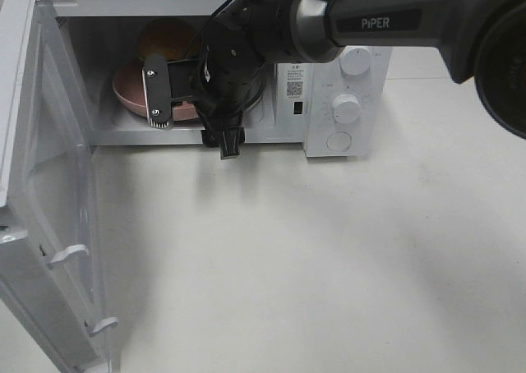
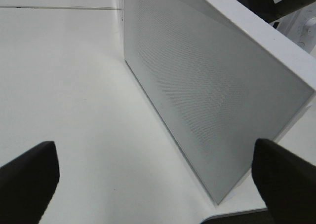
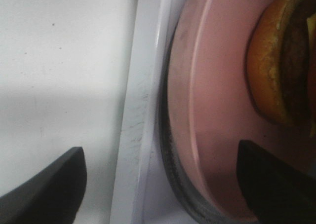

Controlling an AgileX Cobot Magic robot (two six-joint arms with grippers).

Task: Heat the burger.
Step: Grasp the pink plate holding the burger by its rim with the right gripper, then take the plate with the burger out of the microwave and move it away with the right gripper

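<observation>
The burger [image 1: 167,38] with its golden-brown bun sits on a pink plate [image 1: 125,94] inside the open microwave [image 1: 362,28]. My right gripper [image 1: 177,102] hangs at the oven's opening, just above the plate's front rim. In the right wrist view the right gripper [image 3: 158,184] is open: one finger is over the table side, the other over the plate [image 3: 217,110], with the burger [image 3: 281,71] beyond. Nothing is gripped. My left gripper [image 2: 158,179] is open and faces the outer side of the oven door [image 2: 212,86]; it does not show in the high view.
The microwave door [image 1: 41,184] is swung wide open at the left, reaching toward the table's front. The control panel with two white knobs [image 1: 347,108] is on the oven's right. The white front sill [image 3: 143,110] of the oven runs under my right gripper.
</observation>
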